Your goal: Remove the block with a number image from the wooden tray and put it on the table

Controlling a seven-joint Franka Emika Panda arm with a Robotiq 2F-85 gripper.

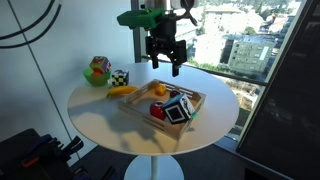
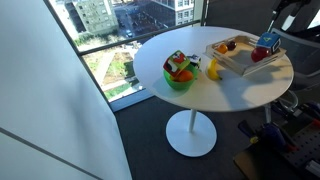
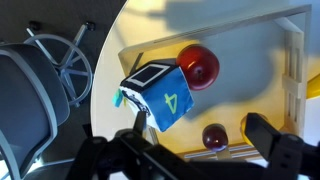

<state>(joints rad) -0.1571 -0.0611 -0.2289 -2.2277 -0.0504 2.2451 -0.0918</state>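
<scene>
Windows onto a city stand behind the round white table (image 1: 100,115), which carries the tray (image 1: 143,111).

**Position.** The block (image 3: 160,95) lies inside the tray, in the corner toward the table's edge and close to the rim. Your claw (image 1: 166,68) hangs above the tray, spread wide and holding nothing. It is well clear of the block.

**Hazards, as judged from this moment.**
- A red apple (image 3: 198,65) sits just beside the block. Descend without care and one finger may land on it. That could roll it away or trap it in the grip with the block.
- The block is close to the tray's corner. A finger coming down on that side may strike the rim, then tip or drag the tray.
- In the wrist view the block looks turned askew to the tray walls. If you close on its corners and not its flat sides, expect it to twist or slip out.
- A dark plum (image 3: 214,135) lies near the line between your fingers. Check that it is clear before you lower.
- The banana (image 1: 122,90) lies just beside the tray, so pick a bare patch of table for the set-down.

**Condition of the block.** It is a small cube. Its upper face is blue. The blue side facing the wrist camera bears a yellow-green 4. The faces look like soft fabric, and I judge them not very slippery.
</scene>
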